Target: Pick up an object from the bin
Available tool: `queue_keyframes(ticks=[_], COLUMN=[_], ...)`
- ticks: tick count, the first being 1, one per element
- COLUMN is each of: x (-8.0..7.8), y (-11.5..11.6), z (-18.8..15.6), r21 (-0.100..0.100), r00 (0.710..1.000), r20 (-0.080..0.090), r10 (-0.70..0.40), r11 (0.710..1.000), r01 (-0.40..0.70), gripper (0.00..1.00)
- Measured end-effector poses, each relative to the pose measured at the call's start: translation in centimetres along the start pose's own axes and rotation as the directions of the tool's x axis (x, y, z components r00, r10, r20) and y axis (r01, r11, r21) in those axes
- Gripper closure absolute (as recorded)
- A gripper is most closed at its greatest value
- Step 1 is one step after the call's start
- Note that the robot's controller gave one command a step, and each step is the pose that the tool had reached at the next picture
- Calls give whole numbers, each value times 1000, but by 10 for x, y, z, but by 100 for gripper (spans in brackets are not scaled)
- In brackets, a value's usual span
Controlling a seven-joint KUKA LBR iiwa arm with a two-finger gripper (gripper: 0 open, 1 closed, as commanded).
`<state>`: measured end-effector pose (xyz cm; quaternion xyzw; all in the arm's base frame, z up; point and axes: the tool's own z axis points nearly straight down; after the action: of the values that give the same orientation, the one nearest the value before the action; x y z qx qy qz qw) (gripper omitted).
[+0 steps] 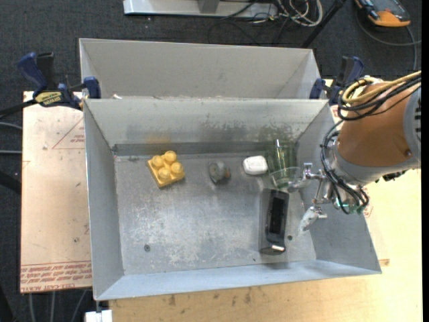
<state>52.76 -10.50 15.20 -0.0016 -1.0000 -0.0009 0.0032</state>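
My gripper point(310, 197) hangs over the bin's right slope, its two metal fingers spread open with nothing between them. Just left of it lies a black oblong device point(275, 219) with a grey end, lengthwise near the front right of the floor. A clear plastic cup point(284, 164) lies tipped over, close to the upper fingertip point(308, 174). A white oval piece point(255, 165) rests left of the cup.
A small grey round thing point(218, 172) sits mid-floor near the back wall. A yellow studded block point(166, 168) lies at the back left. The orange-covered arm reaches in over the right rim.
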Motion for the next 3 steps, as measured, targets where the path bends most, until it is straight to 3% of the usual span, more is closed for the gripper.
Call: queue_keyframes(ticks=[1, 2, 3], x=[-2, -4, -2], y=[0, 22, 31], z=[-4, 23, 35], r21=[1, 5, 9], r00=[1000, 959, 903], r20=[7, 11, 14], r10=[-3, -285, -429], r11=[1000, 959, 903], r01=[3, 285, 429], gripper=[0, 0, 0])
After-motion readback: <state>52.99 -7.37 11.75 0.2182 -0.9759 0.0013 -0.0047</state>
